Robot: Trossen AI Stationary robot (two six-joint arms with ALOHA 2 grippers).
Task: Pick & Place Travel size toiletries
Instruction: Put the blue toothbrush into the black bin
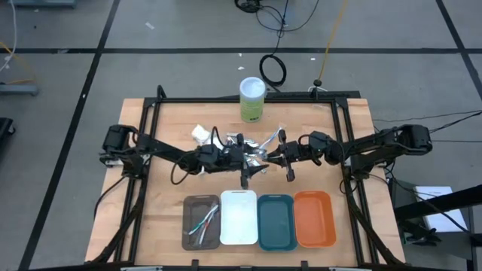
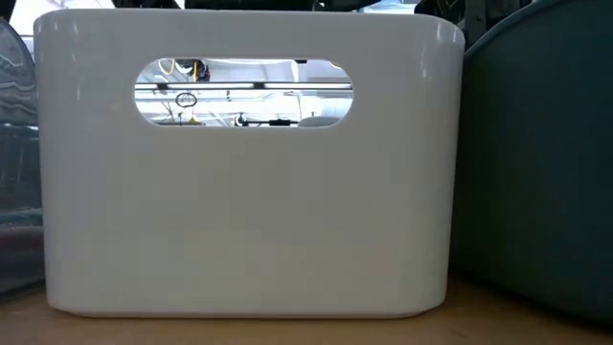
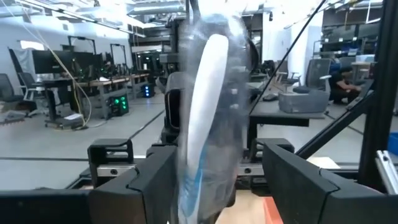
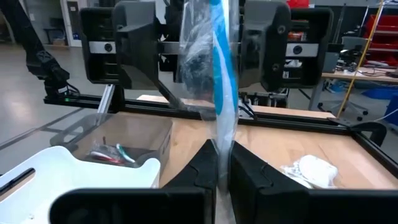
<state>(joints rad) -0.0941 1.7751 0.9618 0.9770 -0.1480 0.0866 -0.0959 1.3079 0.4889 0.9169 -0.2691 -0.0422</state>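
The left gripper point(image 1: 252, 159) and the right gripper point(image 1: 280, 159) are meeting above the middle of the table point(image 1: 173, 128); one wrapped toothbrush point(image 4: 222, 74) is between them, the right one squeezed tight on its end, the left one still open around it; more toothbrushes point(image 1: 202, 223) are lying in the brown tray point(image 1: 188, 205); white wads point(image 4: 311, 169) are sitting on the wood.

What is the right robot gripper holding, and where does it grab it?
Only the right gripper holds one clear-wrapped toothbrush above the table. The right gripper pinches one end of the wrapper, shut on it. The left gripper has the other end between its open fingers, not yet gripped.
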